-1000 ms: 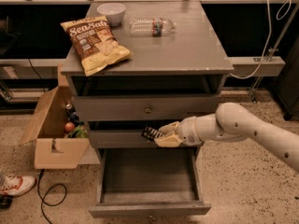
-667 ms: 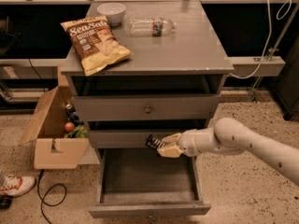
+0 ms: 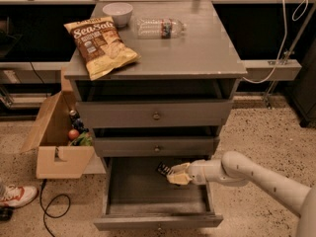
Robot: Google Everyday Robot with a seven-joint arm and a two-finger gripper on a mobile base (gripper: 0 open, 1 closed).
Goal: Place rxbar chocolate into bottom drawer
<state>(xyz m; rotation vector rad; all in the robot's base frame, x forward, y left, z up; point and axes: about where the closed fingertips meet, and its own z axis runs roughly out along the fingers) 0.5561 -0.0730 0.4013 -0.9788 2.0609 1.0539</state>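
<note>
The bottom drawer is pulled open, showing its plank floor. My gripper reaches in from the right and hangs above the drawer's back right area. It is shut on the rxbar chocolate, a small black bar that sticks out to the left of the fingers. The bar is held above the drawer floor, just below the middle drawer's front.
A Sea Salt chip bag, a white bowl and a clear plastic bottle lie on the cabinet top. An open cardboard box with items stands left of the cabinet. A shoe and a cable lie on the floor at left.
My gripper has moved down and a little to the right with the bar, from in front of the middle drawer to inside the open bottom drawer's space.
</note>
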